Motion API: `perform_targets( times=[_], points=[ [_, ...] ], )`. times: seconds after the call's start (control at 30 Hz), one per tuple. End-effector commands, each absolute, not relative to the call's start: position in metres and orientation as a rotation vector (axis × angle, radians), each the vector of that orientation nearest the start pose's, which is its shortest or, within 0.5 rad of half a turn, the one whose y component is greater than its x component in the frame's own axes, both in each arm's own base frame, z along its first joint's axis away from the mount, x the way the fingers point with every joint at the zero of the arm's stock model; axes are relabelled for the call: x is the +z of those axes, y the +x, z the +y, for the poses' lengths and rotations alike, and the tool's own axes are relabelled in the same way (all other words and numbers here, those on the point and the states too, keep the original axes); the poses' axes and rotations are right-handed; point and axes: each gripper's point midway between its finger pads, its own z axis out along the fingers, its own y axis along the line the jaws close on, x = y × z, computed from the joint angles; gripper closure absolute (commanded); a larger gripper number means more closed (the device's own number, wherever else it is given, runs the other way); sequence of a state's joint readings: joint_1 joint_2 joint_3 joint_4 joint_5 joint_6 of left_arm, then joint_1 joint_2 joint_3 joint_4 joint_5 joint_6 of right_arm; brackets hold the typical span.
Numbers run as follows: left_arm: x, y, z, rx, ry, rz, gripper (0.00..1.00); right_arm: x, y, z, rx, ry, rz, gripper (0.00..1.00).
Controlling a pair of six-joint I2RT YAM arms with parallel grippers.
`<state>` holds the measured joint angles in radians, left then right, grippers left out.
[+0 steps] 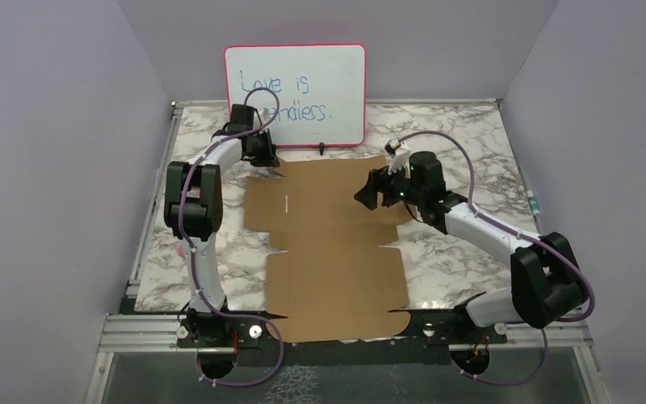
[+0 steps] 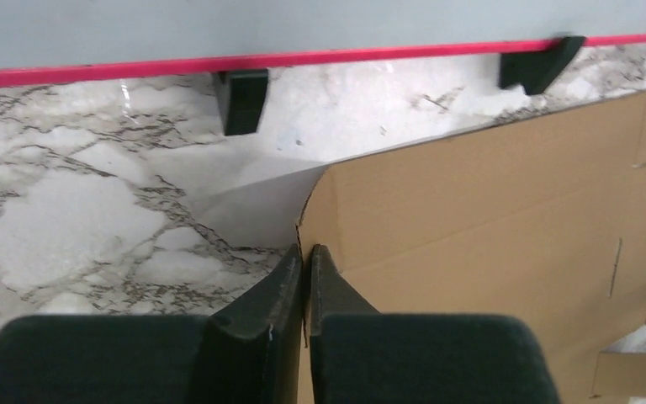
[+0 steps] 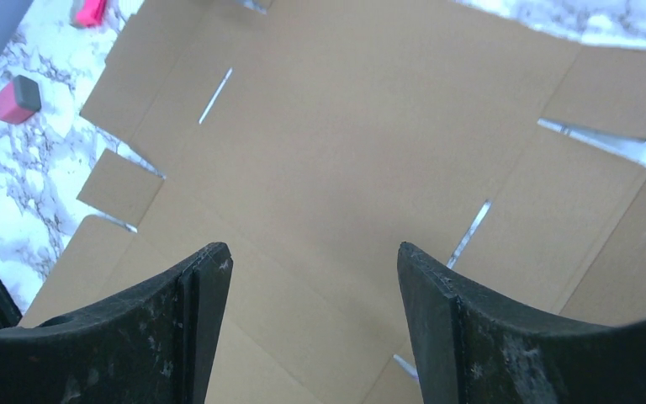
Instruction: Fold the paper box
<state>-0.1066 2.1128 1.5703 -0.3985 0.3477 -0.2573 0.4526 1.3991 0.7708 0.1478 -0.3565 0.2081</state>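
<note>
Black, matte fingers of the left gripper [image 2: 305,252] fill the bottom of the left wrist view. They are pressed almost flat together with only a thin seam between them, pinching the rounded far-left corner of the paper box [image 1: 328,244], a plain brown die-cut cardboard sheet with flaps, notches and narrow slots. That corner stands raised off the white-and-grey veined marble table [image 1: 471,143] and casts a soft shadow on it. The rest of the sheet lies flat in the middle of the table, its near edge reaching the metal rail [image 1: 126,332] between the arm bases, its far edge near the black feet [image 2: 242,99] of the pink-framed whiteboard [image 1: 296,93]. The right gripper [image 3: 311,252] hangs above the sheet's right half, its scuffed jaws wide apart and holding nothing. Bare marble lies open on both sides of the sheet.
</note>
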Motion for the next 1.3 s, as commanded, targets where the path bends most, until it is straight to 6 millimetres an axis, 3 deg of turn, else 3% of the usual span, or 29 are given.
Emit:
perform_targets(
  times=[0.0,0.17,0.4,0.53,0.87,1.13,1.27],
  points=[
    [0.079,0.487,-0.139,-0.62,0.063,2.429,0.98,0.161,0.344,0.244,0.738,-0.552,1.953,0.22],
    [0.096,0.479,-0.159,-0.66,0.146,2.319,1.0,0.182,0.363,0.246,0.672,-0.602,1.894,0.21],
    [0.119,0.459,-0.186,-0.65,0.251,2.184,1.0,0.172,0.381,0.255,0.575,-0.898,1.907,0.17],
    [0.134,0.448,-0.191,-0.647,0.278,2.1,1.0,0.182,0.394,0.26,0.547,-0.983,1.909,0.15],
    [0.182,0.439,-0.201,-0.676,0.332,1.895,1.0,0.162,0.421,0.264,0.47,-1.211,1.935,0.13],
    [0.197,0.441,-0.203,-0.665,0.348,1.829,1.0,0.152,0.437,0.26,0.506,-1.328,1.918,0.17],
    [0.209,0.443,-0.207,-0.68,0.353,1.796,1.0,0.151,0.445,0.262,0.534,-1.367,1.919,0.24]
  ],
)
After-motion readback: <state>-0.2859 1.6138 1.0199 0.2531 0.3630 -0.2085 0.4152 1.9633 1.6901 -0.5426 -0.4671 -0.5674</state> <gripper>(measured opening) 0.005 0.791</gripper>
